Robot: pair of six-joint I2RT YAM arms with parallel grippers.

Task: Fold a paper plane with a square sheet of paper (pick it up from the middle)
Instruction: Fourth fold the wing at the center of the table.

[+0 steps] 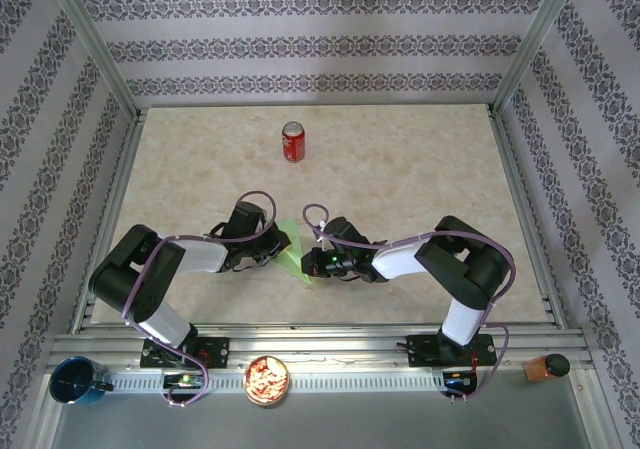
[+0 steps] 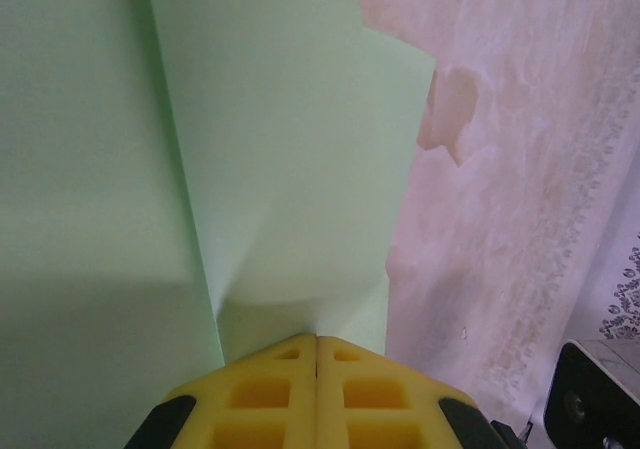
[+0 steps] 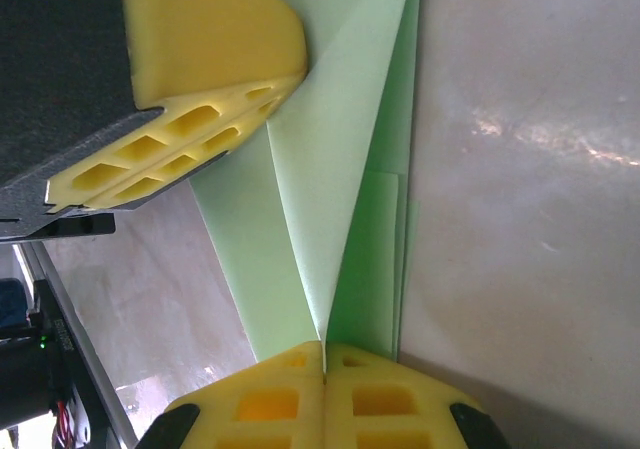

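Creased green paper [image 1: 293,248] just below centre of overhead frame, pinched between both arms. Clamped on its left edge: left gripper [image 2: 316,341]. Clamped on its narrow lower-right tip: right gripper [image 3: 323,349]. Red can [image 1: 293,141] upper centre, well apart.

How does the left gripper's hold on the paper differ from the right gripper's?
The left gripper pinches the green paper at its left edge, on a broad flap; the right gripper pinches its near end, where folds narrow to a point. Both are shut on it.

Light-green paper [image 1: 295,252], creased, pointed folds
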